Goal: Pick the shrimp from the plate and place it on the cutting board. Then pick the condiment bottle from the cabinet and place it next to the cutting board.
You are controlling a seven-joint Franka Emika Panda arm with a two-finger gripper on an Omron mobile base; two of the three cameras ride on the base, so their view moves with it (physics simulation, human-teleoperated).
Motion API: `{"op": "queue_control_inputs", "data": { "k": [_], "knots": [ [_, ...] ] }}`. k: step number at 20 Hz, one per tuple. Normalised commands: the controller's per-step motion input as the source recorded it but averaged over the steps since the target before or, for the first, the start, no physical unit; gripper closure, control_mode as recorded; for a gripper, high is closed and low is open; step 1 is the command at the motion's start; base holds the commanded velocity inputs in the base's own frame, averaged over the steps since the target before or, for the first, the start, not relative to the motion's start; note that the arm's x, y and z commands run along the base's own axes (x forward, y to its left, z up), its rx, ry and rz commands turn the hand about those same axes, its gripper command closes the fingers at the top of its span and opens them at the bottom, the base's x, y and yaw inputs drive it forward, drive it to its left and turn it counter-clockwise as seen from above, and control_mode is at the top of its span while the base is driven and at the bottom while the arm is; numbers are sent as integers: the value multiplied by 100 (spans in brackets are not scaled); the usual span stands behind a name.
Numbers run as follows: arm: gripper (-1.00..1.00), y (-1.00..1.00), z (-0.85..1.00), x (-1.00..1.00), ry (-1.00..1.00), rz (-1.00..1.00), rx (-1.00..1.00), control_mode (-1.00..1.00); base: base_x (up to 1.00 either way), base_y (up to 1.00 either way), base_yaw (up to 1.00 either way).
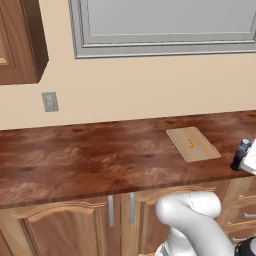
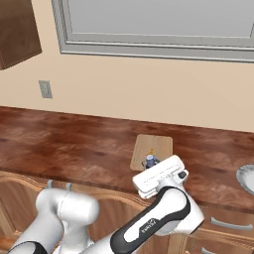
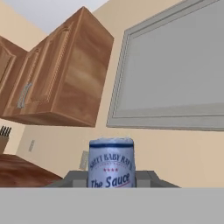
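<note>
My gripper (image 3: 111, 177) is shut on the condiment bottle (image 3: 111, 162), whose label reads "The Sauce", with a dark finger tip on either side. The dark bottle (image 1: 240, 155) stands upright over the counter's front edge, just right of the cutting board (image 1: 196, 147). The shrimp (image 1: 191, 143) lies on the board. From the right, the bottle's cap (image 2: 150, 159) shows above my white hand, in front of the board (image 2: 159, 142). The plate (image 2: 246, 178) sits at the right edge. The cabinet (image 3: 57, 74) hangs up on the left, its door shut.
The dark wooden counter (image 1: 80, 160) stretches far to the left. A wall outlet (image 1: 50, 101) and a large window (image 1: 165, 25) are on the wall behind. Drawers with silver handles (image 2: 227, 224) sit below the counter. A knife block (image 3: 3, 136) stands far left.
</note>
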Motion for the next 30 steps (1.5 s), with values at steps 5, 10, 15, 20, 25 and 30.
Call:
{"op": "queue_control_inputs", "data": {
  "k": [5, 10, 15, 20, 25, 30],
  "knots": [
    [100, -27, -22, 22, 0, 0, 0, -100, 0, 0, 0],
    [100, -23, -20, 24, 0, 0, -2, -100, 0, 0, 0],
    [100, -20, -24, 26, 0, 0, -3, -100, 0, 0, 0],
    [100, -19, -25, 26, 0, 0, -3, -100, 0, 0, 0],
    [100, -18, -25, 26, 0, 0, -3, -100, 0, 0, 0],
    [100, -14, -25, 26, 0, 0, -2, -100, 0, 0, 0]
  ]
}}
